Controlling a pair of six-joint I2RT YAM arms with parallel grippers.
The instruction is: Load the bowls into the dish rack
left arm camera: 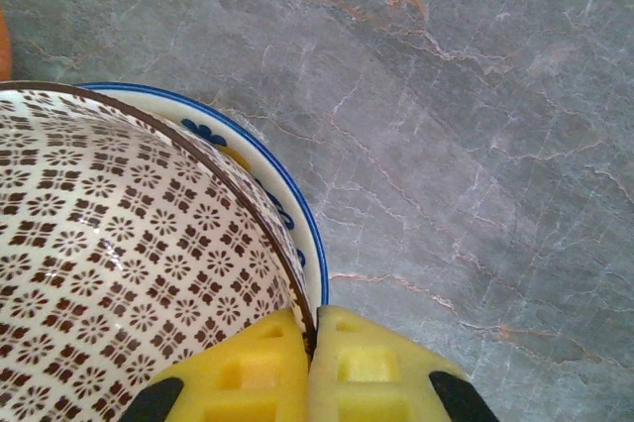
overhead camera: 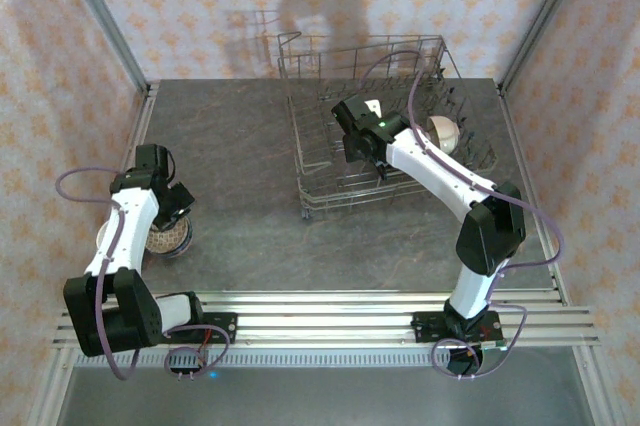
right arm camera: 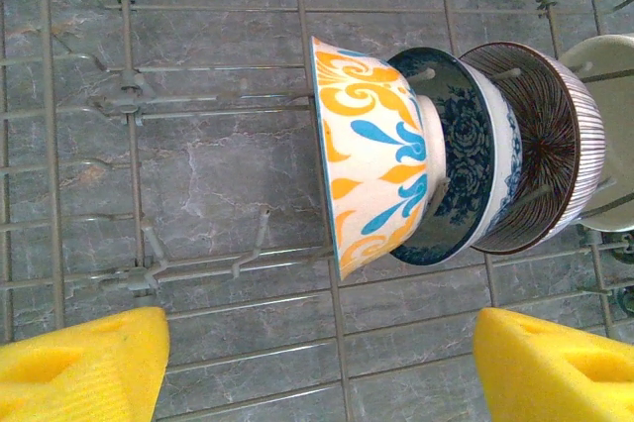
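The left hand (left arm camera: 312, 363) clamps its yellow, waffle-textured foam pads (left arm camera: 248, 372) on the rim of a glossy ceramic bowl with a brown-and-white floral grid (left arm camera: 119, 273), one pad inside and one outside. That bowl nests in a white bowl with a cobalt-blue rim (left arm camera: 297, 219), directly below the hand. Whether the pads also catch the blue rim cannot be told. Both sit on the grey, veined, stone-look surface (left arm camera: 475, 145) that spreads beyond the fingertips.

The right hand (right arm camera: 322, 363) hangs released, its yellow pads wide apart, over the floor of the silvery wire dish rack (right arm camera: 129, 105). Ahead of its fingertips, towards its right pad, four round bowls stand on edge among the thin upright tines, packed one against the next: a white bowl with orange and blue scrolls (right arm camera: 371, 145), a dark-blue floral bowl (right arm camera: 471, 145), a bowl with fine brown radial stripes (right arm camera: 555, 135), and a plain cream bowl (right arm camera: 614, 115) farthest to the right. Seen from above, the rack stands well apart from the left hand.
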